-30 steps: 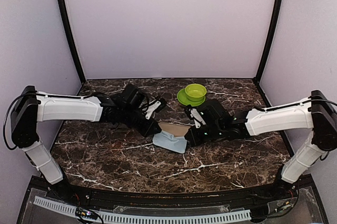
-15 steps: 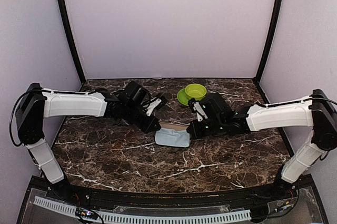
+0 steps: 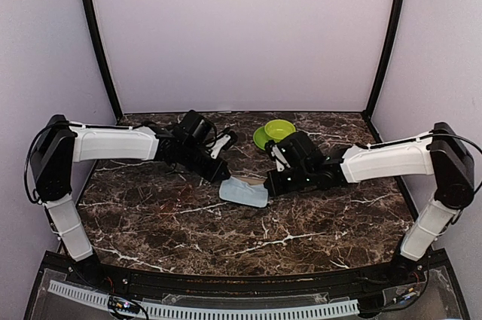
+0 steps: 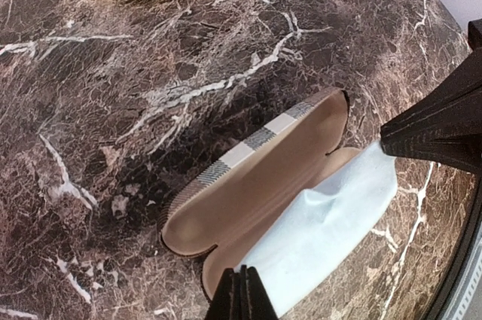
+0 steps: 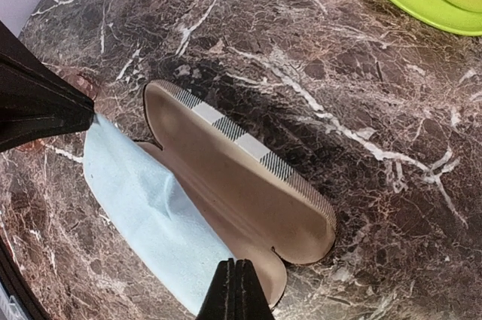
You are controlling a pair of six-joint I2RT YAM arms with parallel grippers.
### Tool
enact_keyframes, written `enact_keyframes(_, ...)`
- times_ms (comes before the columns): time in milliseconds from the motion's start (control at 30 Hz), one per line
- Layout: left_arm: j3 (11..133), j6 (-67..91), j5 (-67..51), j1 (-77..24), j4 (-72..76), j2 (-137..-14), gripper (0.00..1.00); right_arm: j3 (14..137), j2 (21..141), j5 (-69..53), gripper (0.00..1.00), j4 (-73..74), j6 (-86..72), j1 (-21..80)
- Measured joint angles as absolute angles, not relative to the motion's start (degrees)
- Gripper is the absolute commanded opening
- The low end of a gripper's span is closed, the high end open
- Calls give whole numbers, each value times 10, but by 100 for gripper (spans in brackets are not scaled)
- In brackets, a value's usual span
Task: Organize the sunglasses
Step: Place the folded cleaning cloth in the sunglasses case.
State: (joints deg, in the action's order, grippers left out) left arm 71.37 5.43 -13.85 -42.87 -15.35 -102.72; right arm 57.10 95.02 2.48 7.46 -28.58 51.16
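Softly creased, a pale blue cloth (image 4: 324, 230) drapes from the tan-lined, plaid-edged case (image 4: 256, 192) lying open on the veined marble table (image 3: 188, 230). The left gripper (image 4: 239, 294) and the right gripper (image 5: 235, 290) each pinch a cloth edge beside the case.

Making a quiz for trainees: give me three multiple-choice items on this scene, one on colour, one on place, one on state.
1. What colour is the bowl? A green; B red; C white.
2. Where does the cloth lie? A in the bowl; B partly over the case; C folded beside the bowl.
3. The case is: A shut; B open; C standing on end.
Answers: 1 A, it is lime green. 2 B, the blue cloth drapes over one half of the case. 3 B, its beige lining shows.
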Motion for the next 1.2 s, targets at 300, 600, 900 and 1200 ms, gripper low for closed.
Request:
enact_keyframes(300, 740, 57, -139, -425, -157, -1051, 0, 585, 971, 26, 0, 79, -286, 503)
enact_keyframes(600, 741, 58, -144, -423, -164, -1070, 0, 585, 989, 16, 0, 92, -286, 503)
enact_keyframes(900, 741, 63, -145, -423, -164, -1070, 0, 586, 983, 18, 0, 95, -282, 503)
enact_keyframes(1200, 741, 67, -145, -423, -164, -1031, 0, 594, 930, 22, 0, 99, -275, 503)
